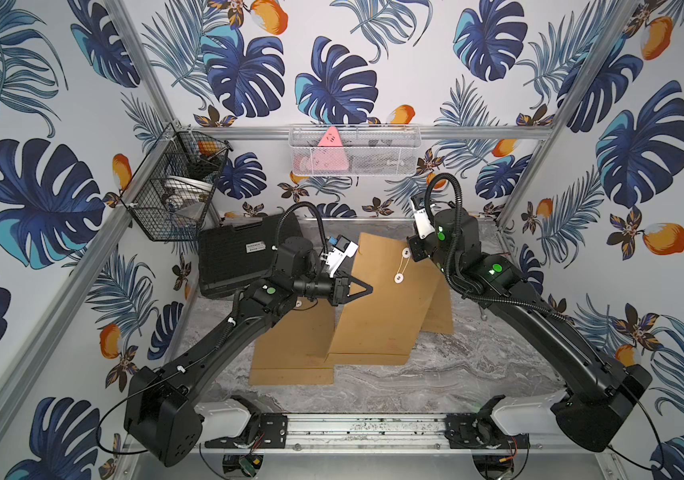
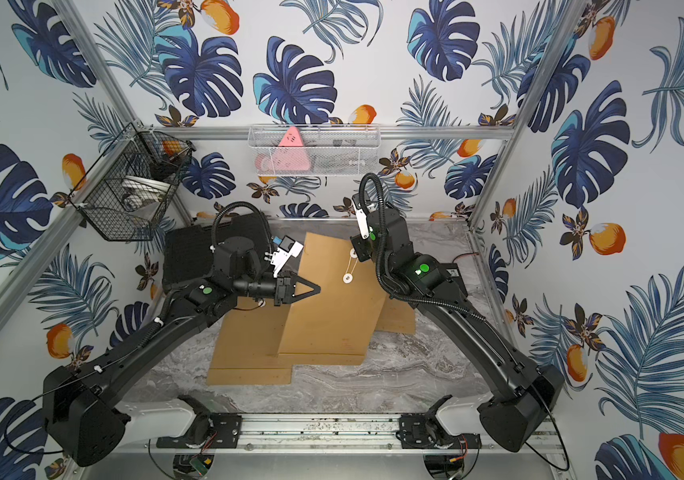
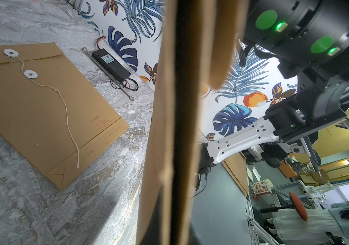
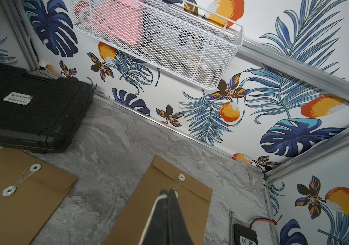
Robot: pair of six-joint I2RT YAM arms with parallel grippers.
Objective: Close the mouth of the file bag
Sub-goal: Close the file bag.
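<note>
Right fingers (image 4: 171, 198) pinched on white string (image 4: 152, 214). Left fingers (image 1: 367, 288) clamped on edge of brown kraft-paper file bag (image 1: 377, 316), tilted up off grey marble tabletop (image 1: 456, 374). Step, likely: tying shut. Next: wind string taut round white round disc (image 1: 399, 277).

A white label on the ribbed black plastic case (image 4: 31, 110) reads "GREENER", and the small black power box (image 3: 111, 64) bears CE and FC marks.

Each bag (image 1: 381, 316) plain kraft brown with faint red print; discs (image 1: 399, 277) and string (image 3: 67, 118) white. Table (image 1: 456, 374) grey marble with white veins. Walls (image 1: 415, 62) white, with navy/teal leaves and orange fruit. At 10 o'clock: case (image 1: 228, 257) black with white label, wire basket (image 1: 153, 216) black. At 12: mesh basket (image 1: 394, 166) white, pink item (image 1: 329, 143) inside. Arms (image 1: 215, 349) black, green dots, white base links.
</note>
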